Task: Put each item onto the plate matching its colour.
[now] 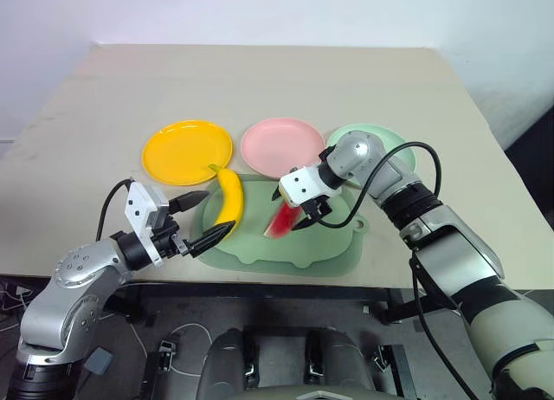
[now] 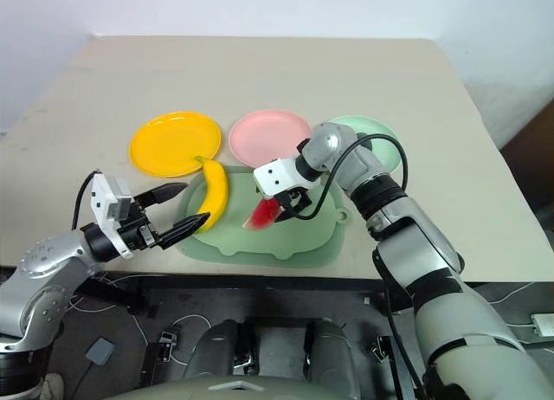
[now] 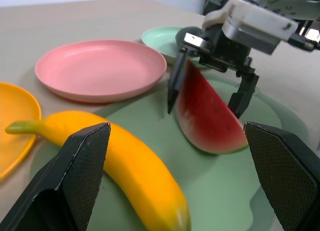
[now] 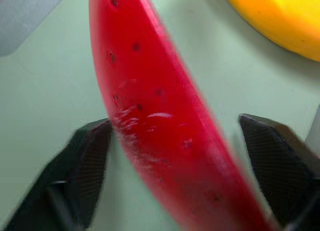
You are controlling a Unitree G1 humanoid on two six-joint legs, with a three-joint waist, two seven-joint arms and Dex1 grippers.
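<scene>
While our right gripper (image 1: 300, 216) straddles the watermelon wedge (image 1: 282, 219) mid-frame, fingers spread and one barely touching, we risk toppling it.

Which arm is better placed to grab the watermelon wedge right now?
The right. Its gripper straddles the watermelon wedge on the mat, one finger on each side. The left gripper hovers open beside the banana, farther off.

Both arms wear silver-grey metal shells with rounded joints and black bands. Black cables loop off white wrist blocks, and each gripper's fingers (image 3: 80, 176) are black with cross-hatched pads
</scene>
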